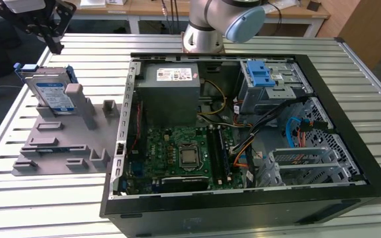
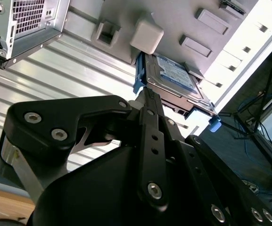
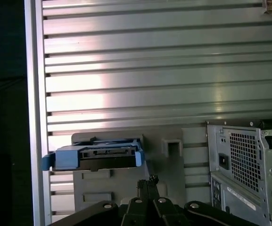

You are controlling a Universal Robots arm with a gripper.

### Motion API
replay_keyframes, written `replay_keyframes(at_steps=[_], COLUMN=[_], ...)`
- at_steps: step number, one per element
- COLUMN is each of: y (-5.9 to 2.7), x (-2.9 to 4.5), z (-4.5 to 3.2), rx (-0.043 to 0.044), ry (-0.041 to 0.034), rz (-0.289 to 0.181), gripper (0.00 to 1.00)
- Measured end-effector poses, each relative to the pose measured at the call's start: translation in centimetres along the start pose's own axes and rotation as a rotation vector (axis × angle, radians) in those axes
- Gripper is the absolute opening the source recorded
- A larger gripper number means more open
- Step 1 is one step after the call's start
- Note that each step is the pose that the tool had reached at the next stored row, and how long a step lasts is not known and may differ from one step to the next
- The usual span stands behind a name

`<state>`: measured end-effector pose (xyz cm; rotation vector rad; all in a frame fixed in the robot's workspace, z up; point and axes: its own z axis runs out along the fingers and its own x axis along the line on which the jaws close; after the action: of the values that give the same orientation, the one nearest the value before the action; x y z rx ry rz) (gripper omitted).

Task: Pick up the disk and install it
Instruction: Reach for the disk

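The disk (image 1: 50, 94) stands in the fixture (image 1: 51, 148) at the exterior view's left of the computer case (image 1: 243, 204).

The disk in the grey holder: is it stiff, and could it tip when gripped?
The disk looks stiff: metal body, blue bracket. Standing on edge in the grey holder, it may tip if pushed sideways. Its smooth faces might slip.

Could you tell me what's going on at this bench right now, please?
A robot arm is working on picking up a hard disk and installing it. Its gripper hovers near the disk without touching it, fingers together and holding nothing. The disk stands on edge in a grey holder on the slatted table, to the exterior view's left of the open computer case. It has not been lifted yet.
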<state>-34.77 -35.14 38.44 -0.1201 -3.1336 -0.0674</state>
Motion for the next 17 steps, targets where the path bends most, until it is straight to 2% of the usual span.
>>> replay_keyframes(at_steps=[17], y=[0.07], x=[2.04], z=[0.1], rx=[0.0002], ry=[0.0017], rz=[0.0], gripper=[0.11])
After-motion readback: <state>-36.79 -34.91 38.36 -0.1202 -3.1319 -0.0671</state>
